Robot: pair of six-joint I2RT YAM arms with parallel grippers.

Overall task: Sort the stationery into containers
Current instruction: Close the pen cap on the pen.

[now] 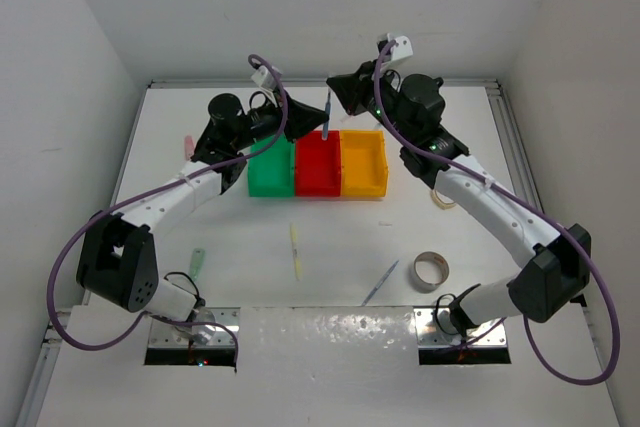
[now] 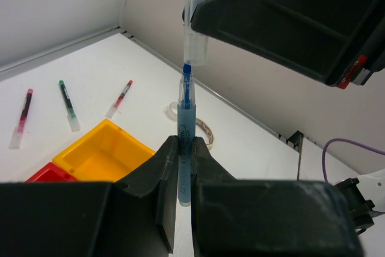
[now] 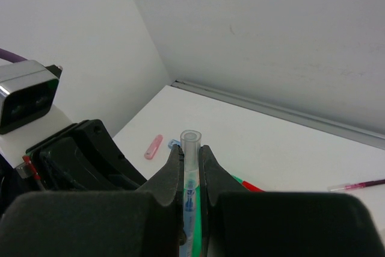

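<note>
A blue pen [image 1: 327,125] stands upright above the row of bins: green [image 1: 270,190], red [image 1: 318,190] and yellow-orange [image 1: 364,190]. My left gripper [image 1: 312,133] is shut on the pen's barrel [image 2: 187,97], as the left wrist view [image 2: 185,141] shows. My right gripper [image 1: 338,95] is shut on the pen's clear cap [image 3: 190,142], with its jaws [image 3: 190,156] pressed on both sides. In the left wrist view the cap [image 2: 196,28] sits over the pen's tip. The red bin [image 2: 72,154] lies below.
A pale yellow pen [image 1: 295,250], a blue pen [image 1: 381,282], a tape roll [image 1: 431,269] and a green eraser [image 1: 198,262] lie in front of the bins. Another tape roll [image 1: 441,197] lies right. A pink eraser [image 1: 187,142] lies left. Three pens [image 2: 67,103] lie behind the bins.
</note>
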